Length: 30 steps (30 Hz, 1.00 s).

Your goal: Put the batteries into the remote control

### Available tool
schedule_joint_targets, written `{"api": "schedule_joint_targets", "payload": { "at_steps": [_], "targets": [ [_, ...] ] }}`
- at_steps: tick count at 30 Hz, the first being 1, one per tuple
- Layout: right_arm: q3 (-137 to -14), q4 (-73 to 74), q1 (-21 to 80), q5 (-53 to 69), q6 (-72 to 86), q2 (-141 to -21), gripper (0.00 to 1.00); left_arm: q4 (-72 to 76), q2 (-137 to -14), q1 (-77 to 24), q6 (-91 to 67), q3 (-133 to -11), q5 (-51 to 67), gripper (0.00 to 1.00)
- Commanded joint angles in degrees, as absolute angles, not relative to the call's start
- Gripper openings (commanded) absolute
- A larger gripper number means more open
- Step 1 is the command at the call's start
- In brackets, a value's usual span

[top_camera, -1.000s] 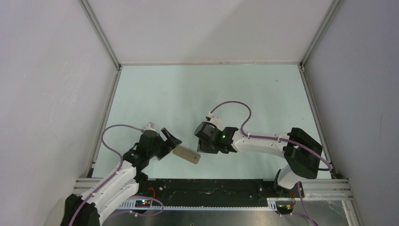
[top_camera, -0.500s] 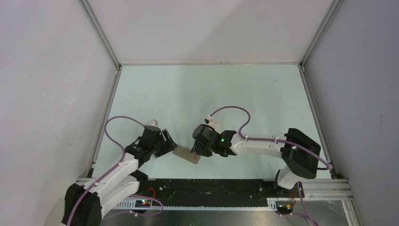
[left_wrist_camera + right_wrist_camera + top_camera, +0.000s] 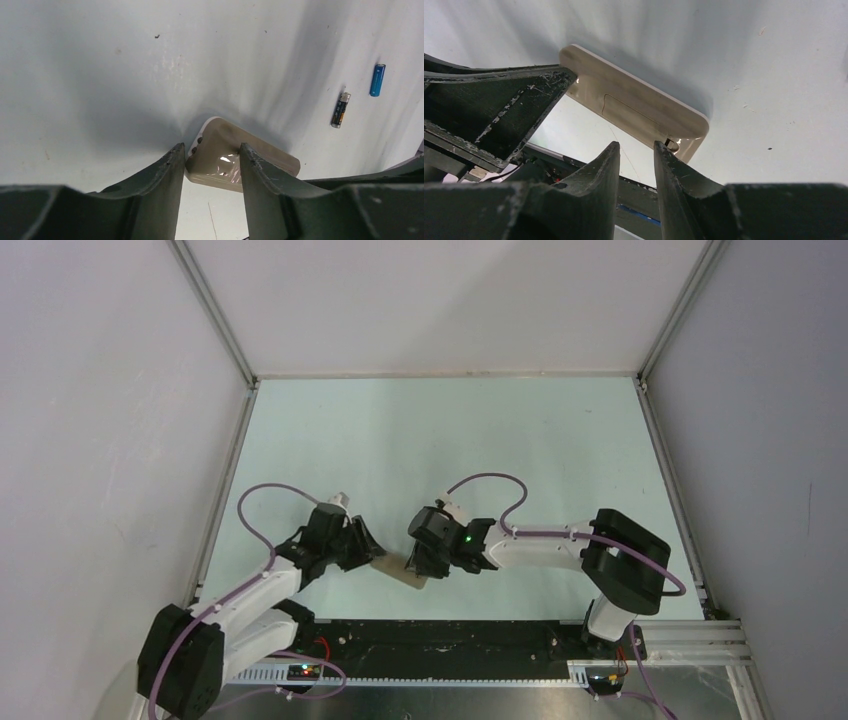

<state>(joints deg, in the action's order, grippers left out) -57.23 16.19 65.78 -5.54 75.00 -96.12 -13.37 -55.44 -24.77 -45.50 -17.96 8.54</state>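
Note:
The remote control point(image 3: 398, 573) lies beige back up near the table's front edge, between both arms. My left gripper point(image 3: 372, 552) has closed on its left end. In the left wrist view both fingers point(image 3: 170, 165) press the sides of the remote control point(image 3: 220, 145). My right gripper point(image 3: 421, 564) sits at the right end. Its jaws point(image 3: 636, 145) stand a narrow gap apart with nothing between them, one tip touching the edge of the remote control point(image 3: 634, 107). Two batteries, one dark point(image 3: 341, 110) and one blue point(image 3: 377, 80), lie on the table beyond it.
The pale table point(image 3: 450, 440) is boxed in by white walls with metal frame posts point(image 3: 215, 325). A black rail point(image 3: 450, 635) with cables runs along the near edge, just in front of the remote control.
My left gripper has come in to the remote's left end and closed from wide open onto it. The right gripper has shifted left over the right end and narrowed slightly.

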Motion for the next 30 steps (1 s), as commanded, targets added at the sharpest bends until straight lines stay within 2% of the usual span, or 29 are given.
{"api": "schedule_joint_targets", "payload": {
  "at_steps": [1, 12, 30],
  "targets": [
    [-57.1, 15.3, 65.4, -5.2, 76.3, -97.1, 0.35, -14.5, -57.0, -24.9, -45.6, -15.1, 9.8, 0.48],
    [-55.6, 18.5, 65.4, -7.9, 77.1, -94.2, 0.35, -14.5, -53.2, -25.0, -48.6, -10.9, 9.5, 0.39],
    [-55.5, 20.2, 65.4, -7.7, 76.3, -94.8, 0.36, -14.5, -52.3, -25.1, -48.7, -10.6, 10.7, 0.41]
  ]
}}
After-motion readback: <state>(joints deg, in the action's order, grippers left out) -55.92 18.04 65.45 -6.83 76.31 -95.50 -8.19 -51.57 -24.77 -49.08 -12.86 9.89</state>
